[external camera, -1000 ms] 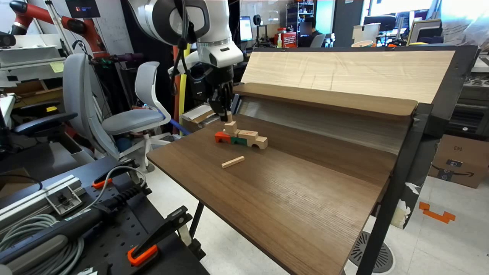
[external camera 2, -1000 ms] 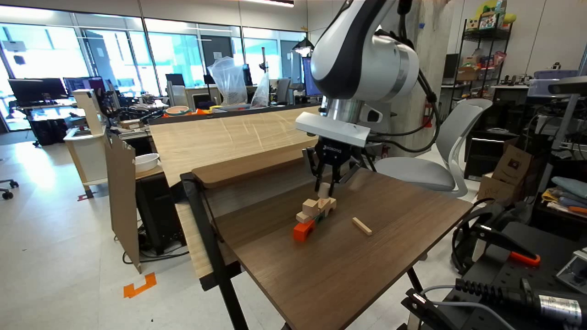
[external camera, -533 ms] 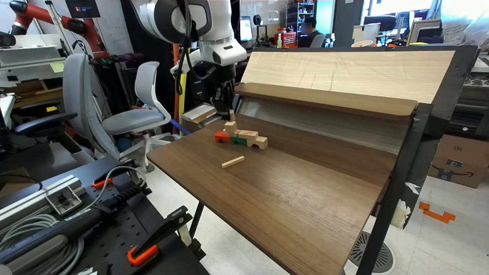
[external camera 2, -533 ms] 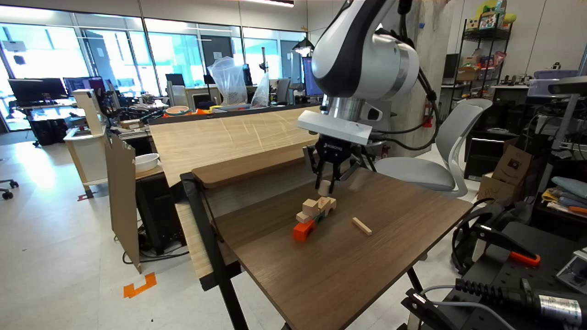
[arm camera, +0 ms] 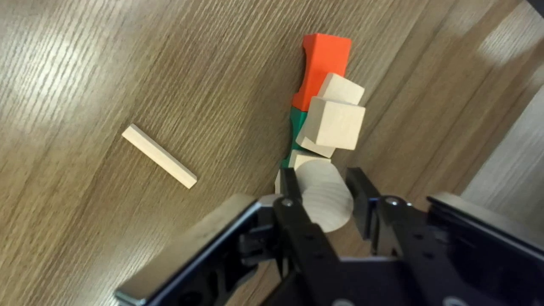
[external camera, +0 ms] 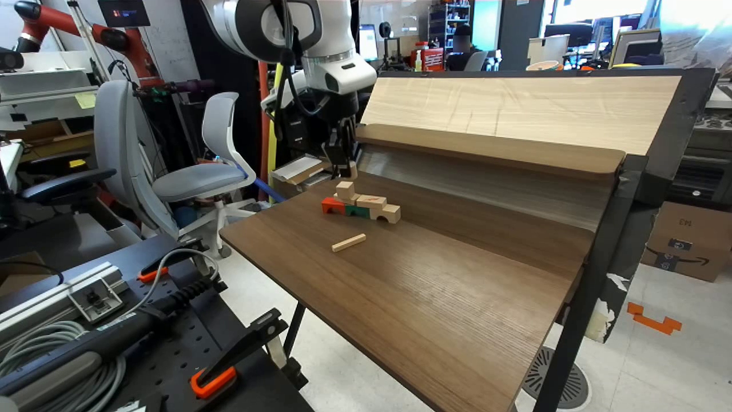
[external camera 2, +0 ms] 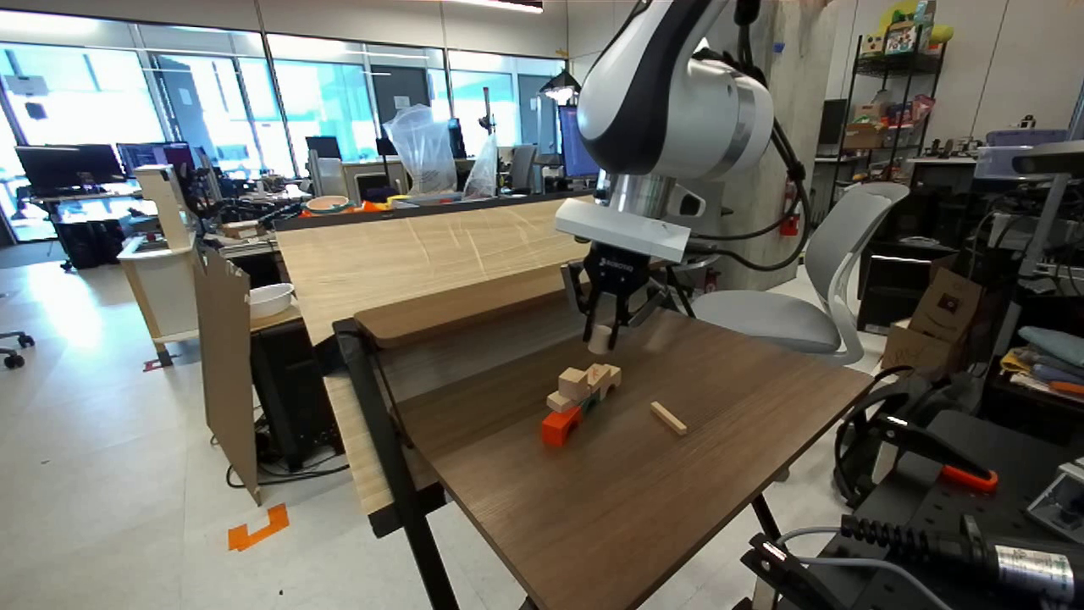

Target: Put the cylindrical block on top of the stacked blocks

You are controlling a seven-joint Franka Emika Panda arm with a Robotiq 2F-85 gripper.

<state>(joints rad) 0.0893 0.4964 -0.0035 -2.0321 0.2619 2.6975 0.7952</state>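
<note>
We read ROBOTIQ in pale letters on the black gripper (external camera 2: 600, 341), which is clasping the cylindrical block (arm camera: 326, 206) between its two fingers (arm camera: 290, 182). We find that block in the air, apart from the stacked blocks (arm camera: 338, 125), where tan pieces, a cube topmost, sit over red-orange, green and tan arches. In both exterior views a tan block (external camera: 373, 200) of the stack carries a reddish mark, too small for us to make out. A cardboard box (external camera: 689, 240) on the floor bears a curved arrow and printed characters we cannot read for certain; the pale label (external camera 2: 1035, 573) on a black tool (external camera 2: 931, 543) defeats us too, as does the lettering on a dark screen (external camera: 124, 12). The stack stands on a brown wood-grain table (external camera 2: 669, 491), and a thin bar block (arm camera: 159, 156) lies near it. Beyond rises a tilted, lighter wood panel (external camera: 514, 106). Around the room we see gray chairs (external camera: 197, 180), a red robot arm (external camera: 139, 54), orange tape (external camera: 655, 323) on the floor and tall windows (external camera 2: 203, 110).
</note>
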